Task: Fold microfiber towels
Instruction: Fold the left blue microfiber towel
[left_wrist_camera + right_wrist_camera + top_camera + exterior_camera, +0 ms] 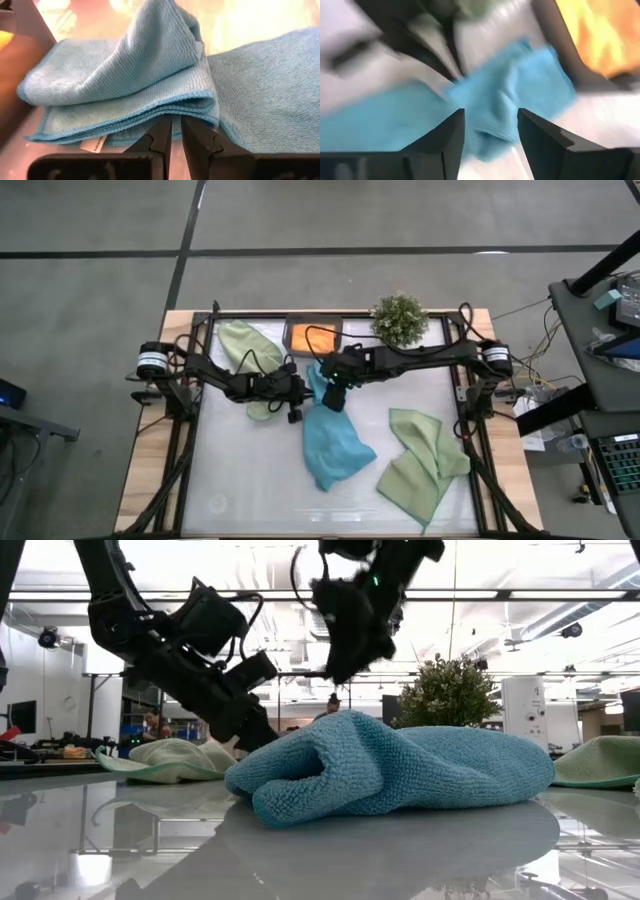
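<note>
Bystanders on the tabletop: a plant and a tray

A bushy green potted plant stands at the far edge of the tabletop, toward its right corner. Just beside it along that same edge, nearer the middle, lies a small dark tray. Both rest apart from each other, not touching.

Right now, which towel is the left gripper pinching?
The teal-blue towel at the table's middle; the left gripper is shut on its folded edge. Both sage green towels lie untouched.

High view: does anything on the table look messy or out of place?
Yes. The teal towel lies crumpled mid-table, and the green towel at the right is rumpled and askew. Neither is folded flat.
</note>
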You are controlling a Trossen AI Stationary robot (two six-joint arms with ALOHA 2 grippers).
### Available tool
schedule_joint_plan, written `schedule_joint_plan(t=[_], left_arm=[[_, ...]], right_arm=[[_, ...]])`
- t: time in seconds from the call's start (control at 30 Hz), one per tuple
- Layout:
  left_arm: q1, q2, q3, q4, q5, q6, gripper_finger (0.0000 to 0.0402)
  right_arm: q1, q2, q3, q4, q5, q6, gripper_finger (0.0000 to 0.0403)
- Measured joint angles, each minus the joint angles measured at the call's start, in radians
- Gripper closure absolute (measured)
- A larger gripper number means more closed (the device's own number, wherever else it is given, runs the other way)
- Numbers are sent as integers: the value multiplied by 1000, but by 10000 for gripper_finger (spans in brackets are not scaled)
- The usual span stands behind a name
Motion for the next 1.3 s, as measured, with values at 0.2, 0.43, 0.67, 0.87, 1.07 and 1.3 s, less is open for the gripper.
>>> schedule_joint_plan(t=[0.2, 0.43, 0.67, 0.87, 1.07, 1.3], left_arm=[[0, -30, -5, -7, 0, 1, 373], [0, -30, -10, -12, 1, 1, 373], [0, -30, -11, -27, 1, 1, 373], [-1, -30, -11, -27, 1, 0, 373], [0, -31, -11, -43, 1, 0, 373], [0, -31, -11, -80, 1, -1, 373]], right_arm=[[-8, -17, -114, 13, 106, -4, 285], [-16, -2, -277, 232, 142, -7, 366], [-18, -2, -417, 685, 21, -11, 394], [-13, -2, -456, 837, 3, 8, 394], [-12, -46, -426, 701, 12, -41, 394], [10, -124, -338, 413, 1, -97, 350]])
